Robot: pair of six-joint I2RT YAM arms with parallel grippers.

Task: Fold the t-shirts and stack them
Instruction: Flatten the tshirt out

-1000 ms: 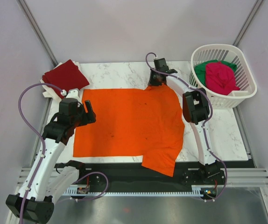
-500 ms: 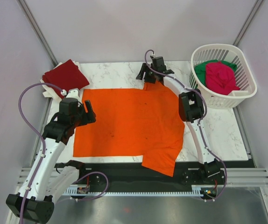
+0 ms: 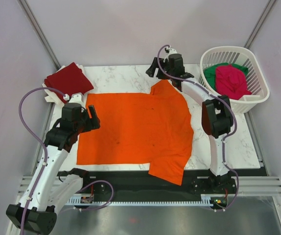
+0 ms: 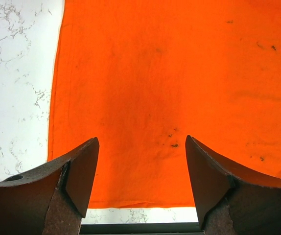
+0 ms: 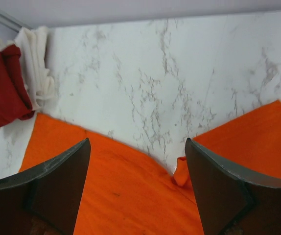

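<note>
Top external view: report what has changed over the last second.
The right gripper drew back from the far sleeve of the bright orange cloth t-shirt toward the table's far edge, and its elbow swung right. It is now open and empty. The sleeve, bunched before, now lies spread in a flat point. The left gripper, the folded dark red t-shirt and the white lattice basket stayed put.

five t-shirts, one white basket

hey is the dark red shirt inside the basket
No, the dark red shirt sits at the table's far left corner, outside the basket.
</note>
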